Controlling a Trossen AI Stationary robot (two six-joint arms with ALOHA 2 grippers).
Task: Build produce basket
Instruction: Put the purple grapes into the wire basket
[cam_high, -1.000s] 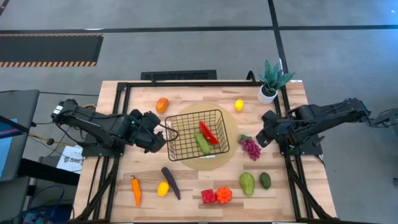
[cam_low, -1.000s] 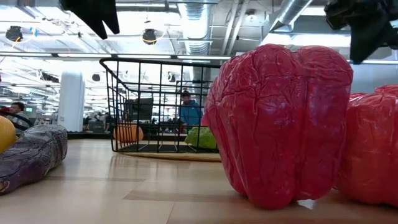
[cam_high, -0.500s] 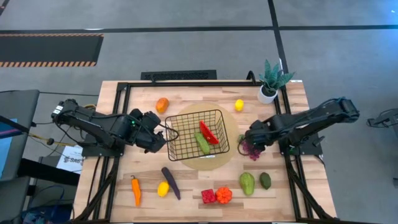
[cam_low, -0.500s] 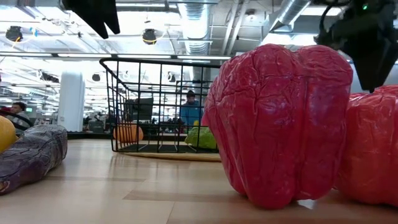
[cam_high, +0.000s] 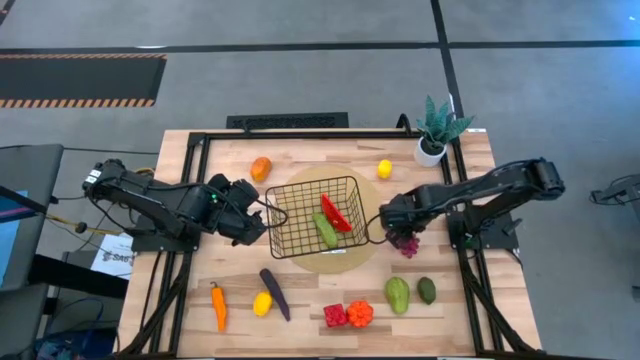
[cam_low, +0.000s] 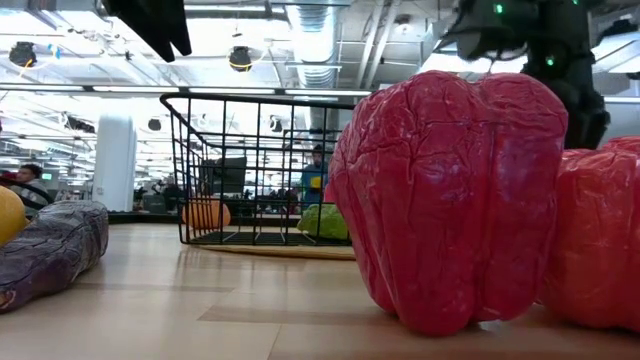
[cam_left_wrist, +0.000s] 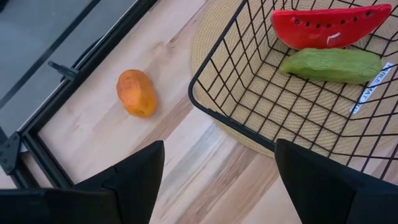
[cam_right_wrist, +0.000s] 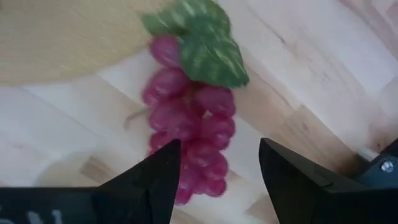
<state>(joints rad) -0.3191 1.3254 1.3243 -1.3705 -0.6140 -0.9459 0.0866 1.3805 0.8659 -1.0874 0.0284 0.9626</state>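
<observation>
Even, bright overhead light is covering the table (cam_high: 300, 150) in the high view; shadows under the produce are staying short and soft. In the low view, ceiling lamps (cam_low: 240, 58) are glaring white and washing out the hall behind, while the arm silhouettes are reading nearly black against them. The red pepper (cam_low: 450, 200) is filling the near field, showing small specular highlights. The right wrist view is blurring throughout: the grapes (cam_right_wrist: 193, 124) are smearing at their edges. The left wrist view is holding sharp, with the watermelon slice (cam_left_wrist: 329, 25) showing slight sheen.
</observation>
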